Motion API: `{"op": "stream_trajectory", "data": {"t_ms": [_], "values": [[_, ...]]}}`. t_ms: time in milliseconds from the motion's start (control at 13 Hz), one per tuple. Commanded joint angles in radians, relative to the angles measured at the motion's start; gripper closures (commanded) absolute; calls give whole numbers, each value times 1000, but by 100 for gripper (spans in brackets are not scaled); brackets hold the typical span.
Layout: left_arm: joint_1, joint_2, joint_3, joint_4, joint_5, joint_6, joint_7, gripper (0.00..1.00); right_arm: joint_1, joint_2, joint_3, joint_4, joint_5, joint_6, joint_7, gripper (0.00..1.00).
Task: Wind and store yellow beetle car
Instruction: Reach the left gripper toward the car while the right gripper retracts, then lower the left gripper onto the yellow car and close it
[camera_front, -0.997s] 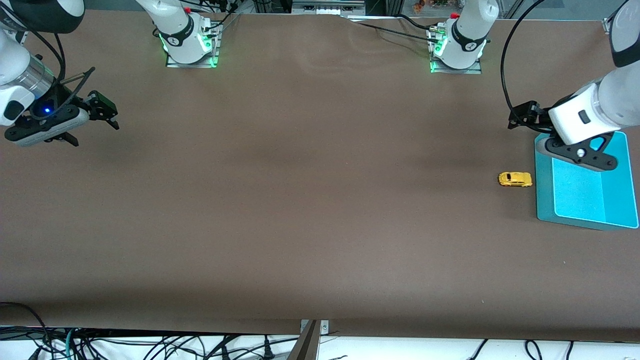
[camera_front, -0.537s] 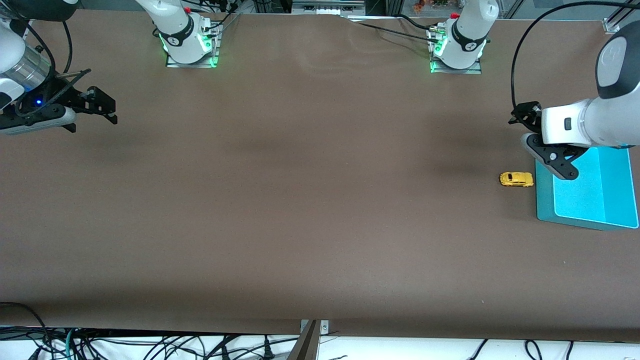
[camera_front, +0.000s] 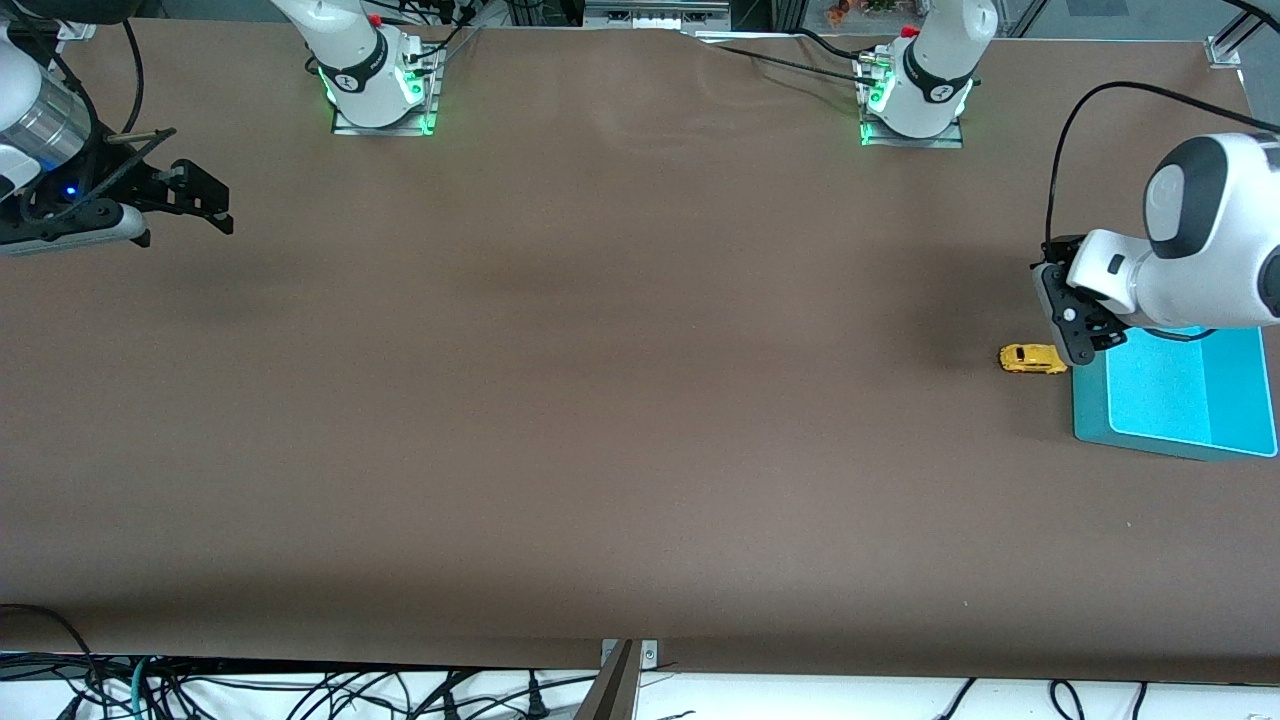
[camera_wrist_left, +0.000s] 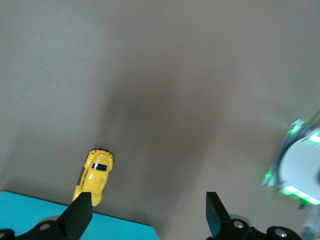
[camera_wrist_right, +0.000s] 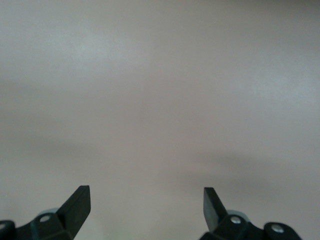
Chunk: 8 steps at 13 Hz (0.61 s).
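Note:
The yellow beetle car (camera_front: 1032, 358) stands on the brown table at the left arm's end, right beside the teal tray (camera_front: 1088, 405). My left gripper (camera_front: 1062, 318) hangs open over the table by the tray's corner, near the car but high above it and not touching it. In the left wrist view the car (camera_wrist_left: 95, 175) appears close to one finger of the open left gripper (camera_wrist_left: 147, 210), with the tray's edge (camera_wrist_left: 45, 217) beside it. My right gripper (camera_front: 215, 200) waits open and empty over the table at the right arm's end; the right wrist view shows the right gripper (camera_wrist_right: 145, 200) over bare table.
The two arm bases (camera_front: 380, 85) (camera_front: 915, 95) stand along the table edge farthest from the front camera. Cables hang below the table edge nearest to that camera (camera_front: 300, 690).
My left arm has swung round; its gripper has moved off the tray's corner toward the car. My right gripper has drifted slightly toward the bases' edge. The car has not moved.

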Motion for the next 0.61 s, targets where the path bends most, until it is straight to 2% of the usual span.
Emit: {"op": "stream_trajectory", "data": {"t_ms": [0,230,537], "values": [[24,-72,-9,-157,61,172,141,0,14,-8,-12,11,1,-25,3,0],[93,-67,-9,-275,61,397,280,0,16,-5,-7,13,1,-28,3,0],[136,-35,-9,-353,61,565,334,0,16,-3,-4,29,4,-31,3,0]]}}
